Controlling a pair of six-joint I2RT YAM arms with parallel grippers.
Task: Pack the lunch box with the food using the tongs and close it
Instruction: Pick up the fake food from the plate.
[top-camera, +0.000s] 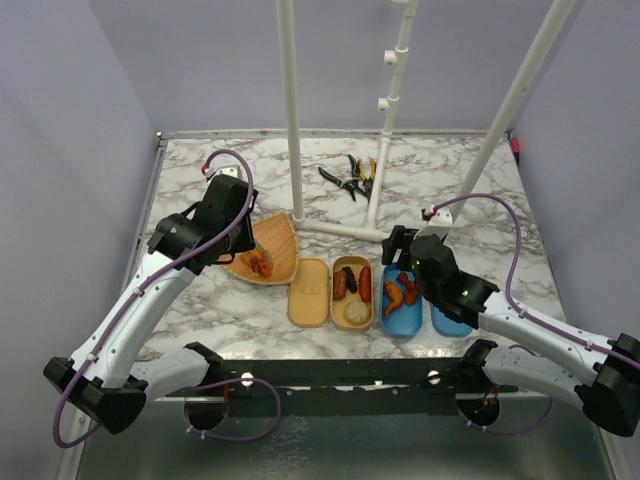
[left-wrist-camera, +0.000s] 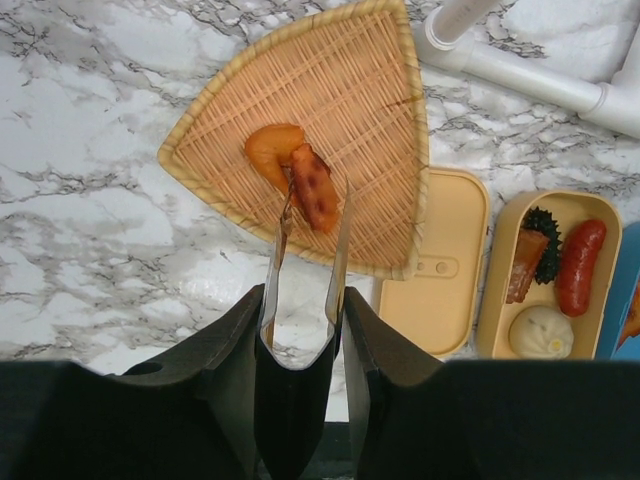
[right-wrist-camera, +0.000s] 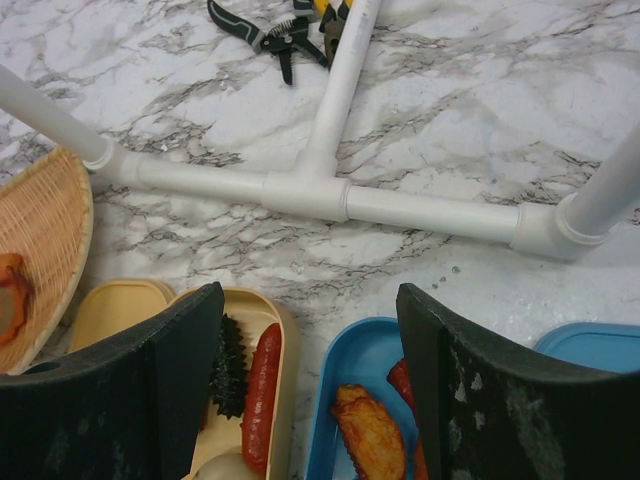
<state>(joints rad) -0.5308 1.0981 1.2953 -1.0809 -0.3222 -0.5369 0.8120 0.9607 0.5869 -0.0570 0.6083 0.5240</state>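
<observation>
My left gripper (left-wrist-camera: 302, 300) is shut on the bend of the grey metal tongs (left-wrist-camera: 340, 240). Their two arms reach out over the wicker basket (left-wrist-camera: 340, 90). A dark red-brown food piece (left-wrist-camera: 315, 190) lies between the tong tips, touching an orange piece (left-wrist-camera: 270, 150); I cannot tell whether the tips are squeezing it. The beige lunch box (left-wrist-camera: 595, 325) holds a red sausage (left-wrist-camera: 580, 265), a dark piece and a round beige ball (left-wrist-camera: 540, 332). Its lid (left-wrist-camera: 440, 260) lies beside it. My right gripper (right-wrist-camera: 310, 300) hangs open and empty above the beige box and a blue box (right-wrist-camera: 365, 365).
The blue box (top-camera: 400, 325) holds orange and red pieces, and its blue lid (top-camera: 450, 322) lies to its right. White pipe frame (top-camera: 340, 230) stands just behind the boxes. Black-and-yellow pliers (top-camera: 350, 178) lie farther back. The left arm's gripper (top-camera: 245, 245) is over the basket (top-camera: 280, 240).
</observation>
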